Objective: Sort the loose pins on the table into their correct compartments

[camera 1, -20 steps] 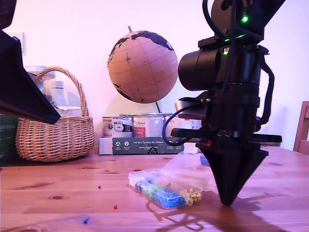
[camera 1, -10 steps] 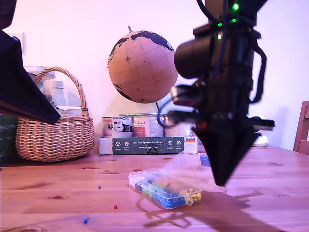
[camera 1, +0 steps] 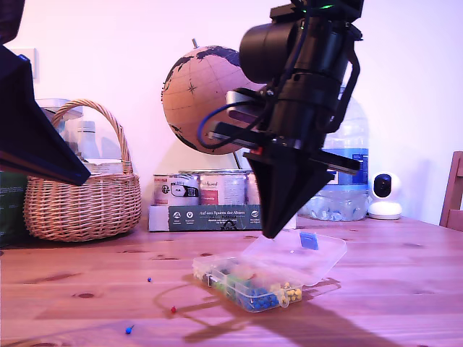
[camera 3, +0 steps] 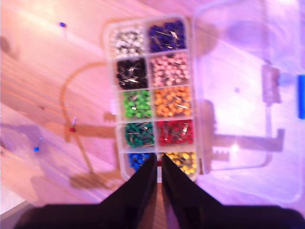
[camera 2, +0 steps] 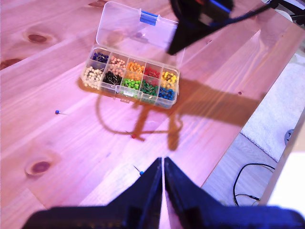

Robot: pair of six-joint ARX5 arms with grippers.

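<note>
1. Where the exterior view takes in the whole scene, the broad reddish-brown pine table (camera 1: 405, 289) fills the lower part, with its grain and dark knots showing.
2. At the back of it, towards eleven o'clock in the exterior view, stands a large cork-coloured globe (camera 1: 202, 101). A woven wicker basket with a hoop handle (camera 1: 83, 202) sits at nine o'clock.
3. My second gripper (camera 1: 271, 233) hangs point down from twelve o'clock, in the air just above the box. Its jaws are pressed together on a red pin, and its own camera shows them over the blue and yellow sections (camera 3: 158, 164).
4. My first gripper (camera 2: 163, 164) is held well off the table and away from the box. Its jaws meet with only a hairline between them and carry nothing.
5. The small clear plastic compartment box (camera 1: 249, 285) lies at the middle of the table. Its hinged lid with a blue sticker (camera 1: 296, 260) is laid open towards two o'clock.
6. The second wrist view shows ten sections (camera 3: 152, 95) in two rows: white, dark blue, black, pink, light green, orange, dark green, red, blue and yellow.
7. Three loose ball-headed pins lie on the bare wood, well apart from the box. In the exterior view, one blue pin (camera 1: 149, 279) is at nine o'clock from it.
8. A red pin (camera 1: 173, 309) lies at eight o'clock.
9. A second blue pin (camera 1: 129, 330) is farther out, also at eight o'clock.
</note>
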